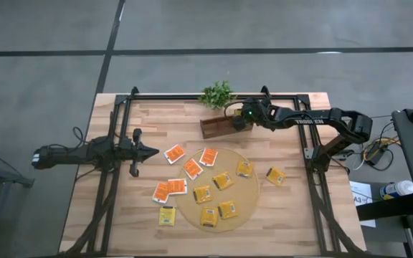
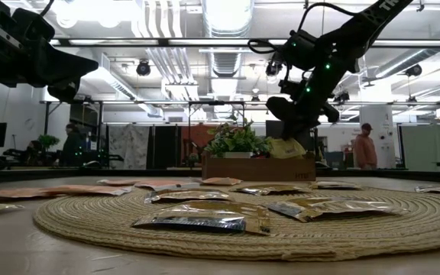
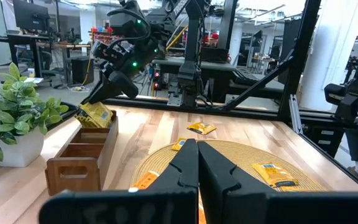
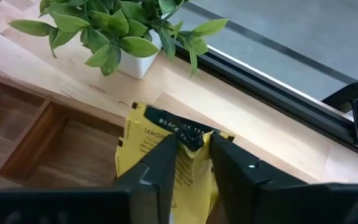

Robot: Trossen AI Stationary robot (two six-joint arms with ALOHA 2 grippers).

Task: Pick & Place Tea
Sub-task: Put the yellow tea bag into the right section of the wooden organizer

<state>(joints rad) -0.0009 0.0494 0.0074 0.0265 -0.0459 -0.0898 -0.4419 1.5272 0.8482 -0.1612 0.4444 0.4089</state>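
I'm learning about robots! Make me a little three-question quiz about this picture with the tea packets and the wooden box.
1. True or false: the right pincer has a yellow tea packet between its fingers.
2. What is that packet hanging over?
A. the round mat
B. the wooden box
C. the bare table
3. Fill in: the small green ___ stands just behind the box.

Key: 1 true; 2 B; 3 plant.
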